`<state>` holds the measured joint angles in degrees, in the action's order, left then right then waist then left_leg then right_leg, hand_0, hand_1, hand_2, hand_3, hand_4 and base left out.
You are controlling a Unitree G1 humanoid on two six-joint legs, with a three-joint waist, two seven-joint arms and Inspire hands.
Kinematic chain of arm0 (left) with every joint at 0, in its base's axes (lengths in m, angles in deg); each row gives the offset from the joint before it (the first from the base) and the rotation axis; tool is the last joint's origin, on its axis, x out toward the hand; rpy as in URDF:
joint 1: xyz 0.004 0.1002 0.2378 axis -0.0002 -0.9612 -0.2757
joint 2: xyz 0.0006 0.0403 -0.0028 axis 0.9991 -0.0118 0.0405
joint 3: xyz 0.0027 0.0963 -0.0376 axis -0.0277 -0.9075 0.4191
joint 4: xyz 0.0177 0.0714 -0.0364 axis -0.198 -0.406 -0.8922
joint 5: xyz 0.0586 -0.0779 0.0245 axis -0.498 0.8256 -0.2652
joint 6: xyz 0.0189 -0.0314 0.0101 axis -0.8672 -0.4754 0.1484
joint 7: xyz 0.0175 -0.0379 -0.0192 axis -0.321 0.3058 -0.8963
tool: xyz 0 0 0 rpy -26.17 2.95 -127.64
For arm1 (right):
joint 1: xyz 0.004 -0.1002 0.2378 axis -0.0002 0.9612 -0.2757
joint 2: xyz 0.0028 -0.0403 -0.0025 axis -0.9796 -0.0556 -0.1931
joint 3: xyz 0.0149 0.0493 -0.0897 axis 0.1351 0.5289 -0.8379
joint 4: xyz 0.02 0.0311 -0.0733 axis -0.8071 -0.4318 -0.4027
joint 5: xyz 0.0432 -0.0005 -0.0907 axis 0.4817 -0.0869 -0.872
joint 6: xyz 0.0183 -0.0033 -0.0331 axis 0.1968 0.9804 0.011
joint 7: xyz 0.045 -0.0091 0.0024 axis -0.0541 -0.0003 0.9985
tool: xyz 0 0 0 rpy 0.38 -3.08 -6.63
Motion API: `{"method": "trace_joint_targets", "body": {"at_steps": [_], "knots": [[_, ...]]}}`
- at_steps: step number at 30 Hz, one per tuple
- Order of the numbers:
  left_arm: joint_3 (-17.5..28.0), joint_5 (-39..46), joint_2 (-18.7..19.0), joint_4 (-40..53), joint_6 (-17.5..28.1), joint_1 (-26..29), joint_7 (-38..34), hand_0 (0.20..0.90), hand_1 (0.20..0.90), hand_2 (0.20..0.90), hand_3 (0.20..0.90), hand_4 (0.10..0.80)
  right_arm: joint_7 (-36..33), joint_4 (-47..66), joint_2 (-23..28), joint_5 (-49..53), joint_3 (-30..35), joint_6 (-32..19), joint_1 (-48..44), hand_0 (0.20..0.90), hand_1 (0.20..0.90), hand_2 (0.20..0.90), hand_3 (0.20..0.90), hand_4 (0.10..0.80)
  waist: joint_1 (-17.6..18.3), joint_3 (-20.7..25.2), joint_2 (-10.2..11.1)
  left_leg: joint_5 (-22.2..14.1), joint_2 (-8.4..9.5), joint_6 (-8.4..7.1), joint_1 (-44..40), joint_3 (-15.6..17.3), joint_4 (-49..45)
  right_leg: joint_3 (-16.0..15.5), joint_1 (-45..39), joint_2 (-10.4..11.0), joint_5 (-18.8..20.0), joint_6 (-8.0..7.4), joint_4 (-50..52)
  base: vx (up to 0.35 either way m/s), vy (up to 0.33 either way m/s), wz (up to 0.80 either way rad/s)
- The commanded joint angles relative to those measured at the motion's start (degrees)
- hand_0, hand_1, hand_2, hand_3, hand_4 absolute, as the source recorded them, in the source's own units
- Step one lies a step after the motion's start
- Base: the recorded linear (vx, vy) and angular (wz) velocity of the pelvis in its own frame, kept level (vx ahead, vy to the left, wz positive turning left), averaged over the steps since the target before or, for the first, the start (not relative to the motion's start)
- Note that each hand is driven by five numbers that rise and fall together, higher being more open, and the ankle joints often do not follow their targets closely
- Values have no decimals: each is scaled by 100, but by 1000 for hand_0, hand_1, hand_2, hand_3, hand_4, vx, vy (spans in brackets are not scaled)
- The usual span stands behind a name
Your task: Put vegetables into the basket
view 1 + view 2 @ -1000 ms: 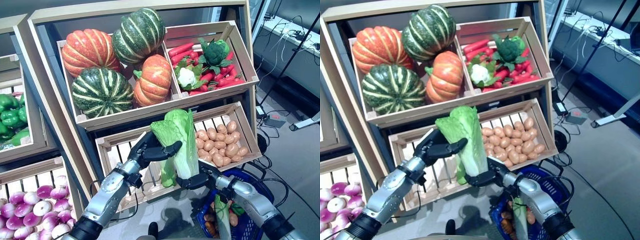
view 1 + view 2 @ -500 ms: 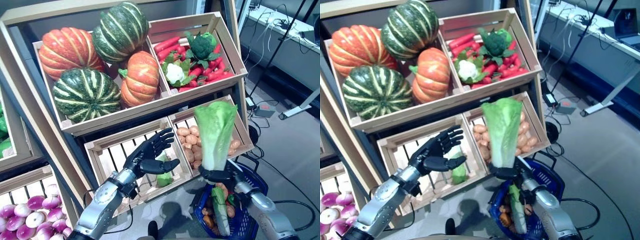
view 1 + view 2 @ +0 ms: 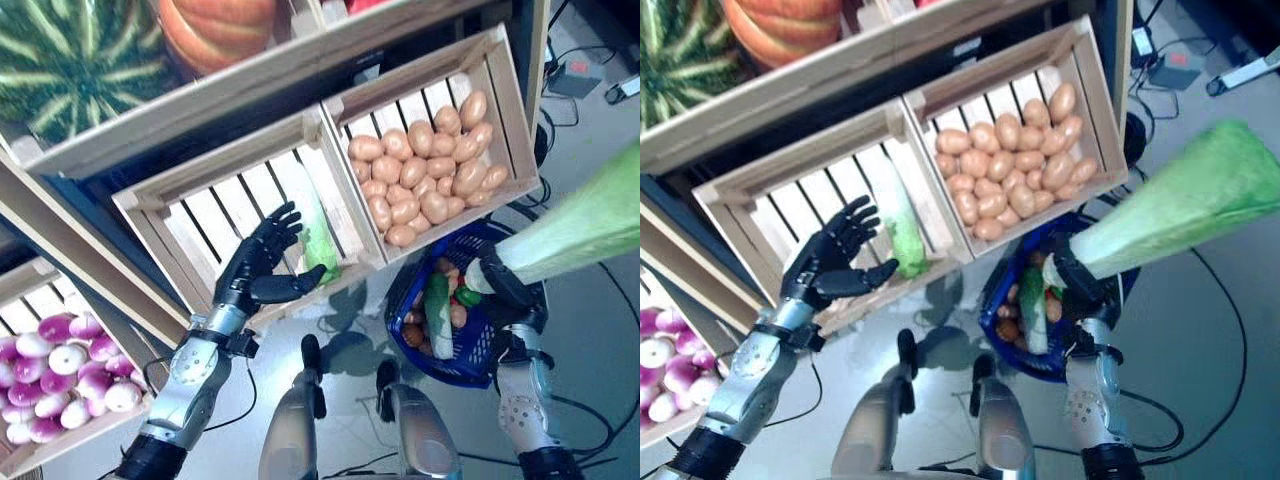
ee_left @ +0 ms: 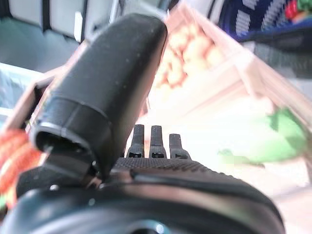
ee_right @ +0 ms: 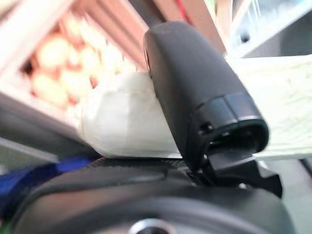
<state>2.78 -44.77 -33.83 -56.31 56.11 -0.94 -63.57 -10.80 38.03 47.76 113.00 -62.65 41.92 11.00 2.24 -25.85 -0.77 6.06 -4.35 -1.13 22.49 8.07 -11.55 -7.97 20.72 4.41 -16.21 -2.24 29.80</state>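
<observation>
In the left eye view, the right hand (image 3: pixel 497 283) grips the white stem of a lettuce head (image 3: pixel 585 226), its fingers curled round it; the lettuce leans up toward the right, its stem end over the blue basket (image 3: pixel 415 346) on the floor. The basket already holds a green vegetable (image 3: pixel 437 315) and some orange ones. The left hand (image 3: pixel 258 268) hovers in front of the slatted crate (image 3: pixel 216 214), fingers spread wide and holding nothing, just beside a second lettuce (image 3: pixel 318 240) lying inside that crate. The neighbouring crate holds potatoes (image 3: pixel 425 180).

The right eye view shows the same layout, with purple-white turnips (image 3: pixel 659 362) at the lower left.

In the left wrist view, the thumb (image 4: pixel 109 92) and fingers (image 4: pixel 155 142) stand straight.

In the right wrist view, the thumb (image 5: pixel 195 92) presses against the white stem (image 5: pixel 124 118).
</observation>
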Motion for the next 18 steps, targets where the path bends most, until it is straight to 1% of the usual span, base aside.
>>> {"method": "trace_joint_targets", "body": {"at_steps": [1,2,3,4,5,7,9,11,12,13,14,17,18], "knots": [[223,-345,-33,544,1033,243,-93,900,900,900,900,800,-316,360,266,148,440,-1041,-139,300,300,300,300,400,172,188,-44,-835,-223,-260,452,-43,-1343,-24,175,-118,808,261,-553,-56,-19,6],[195,-354,-46,570,1081,304,-149,900,900,900,900,800,-202,176,276,289,495,-1103,-249,300,300,300,300,400,151,116,-67,-804,-228,-271,577,-72,-1469,-31,241,-137,764,299,-486,-81,-39,6],[171,-332,-35,545,1245,436,-263,900,900,900,900,800,-227,-129,330,418,519,-1301,-414,300,300,300,300,400,110,-8,-76,-853,-202,-238,756,-104,-1649,-75,402,-120,699,338,-281,-83,-43,4],[164,-344,-34,541,1290,463,-310,900,900,900,900,800,-213,-181,341,479,525,-1314,-447,300,300,300,300,400,105,-20,-79,-870,-203,-232,796,-105,-1687,-79,439,-118,687,347,-245,-114,-49,2],[137,-302,-45,504,1643,643,-446,900,900,900,900,800,-90,-548,384,987,582,-1356,-657,300,300,300,300,400,57,-136,-93,-924,-187,-205,983,-116,-1843,-128,654,-67,658,368,-12,-96,-43,-1],[121,-335,-91,540,1682,759,-570,900,900,900,900,800,82,-714,380,1480,607,-1334,-795,300,300,300,300,400,24,-198,-103,-1000,-168,-176,1110,-135,-1975,-155,797,-26,618,386,148,-78,-45,2],[10,-528,-123,536,1728,1010,-873,900,900,900,900,800,245,-1037,313,1976,581,-1331,-1076,300,300,300,300,400,-59,-308,-104,-1209,-133,-91,1337,-189,-2272,-226,1023,52,556,413,470,-57,-68,11],[-58,-591,-163,538,1694,1129,-998,900,900,900,900,800,51,-1129,324,1757,535,-1316,-1254,300,300,300,300,400,-108,-339,-112,-1279,-111,-51,1500,-235,-2480,-228,1209,110,520,413,722,-35,-44,8],[-90,-608,-167,537,1699,1181,-1045,900,900,900,900,800,-24,-1149,337,1652,514,-1248,-1337,300,300,300,300,400,-124,-354,-114,-1311,-102,-30,1545,-245,-2540,-228,1276,132,508,411,814,36,-38,3],[-155,-623,-207,536,1655,1342,-1114,900,900,900,900,800,-317,-1315,374,1514,438,-1123,-1634,300,300,300,300,400,-185,-366,-115,-1572,-45,2,1660,-319,-2798,-172,1435,190,346,374,1126,47,-42,2],[-163,-609,-199,533,1658,1404,-1104,900,900,900,900,800,-289,-1472,386,1525,448,-1023,-1748,300,300,300,300,400,-214,-369,-116,-1666,-36,44,1732,-331,-2921,-170,1512,227,307,388,1237,58,-41,0],[-202,-545,-215,492,1641,1506,-1036,900,900,900,900,800,-176,-1877,426,1716,421,-807,-1991,300,300,300,300,400,-292,-357,-110,-1801,10,87,1896,-387,-3193,-157,1714,300,234,387,1540,10,-40,10],[-257,-544,-209,494,1573,1608,-1017,900,900,900,900,800,-191,-2147,468,1773,379,-489,-2220,300,300,300,300,400,-357,-350,-78,-1871,20,132,2026,-406,-3384,-192,1870,364,205,394,1757,15,-43,16]]}}
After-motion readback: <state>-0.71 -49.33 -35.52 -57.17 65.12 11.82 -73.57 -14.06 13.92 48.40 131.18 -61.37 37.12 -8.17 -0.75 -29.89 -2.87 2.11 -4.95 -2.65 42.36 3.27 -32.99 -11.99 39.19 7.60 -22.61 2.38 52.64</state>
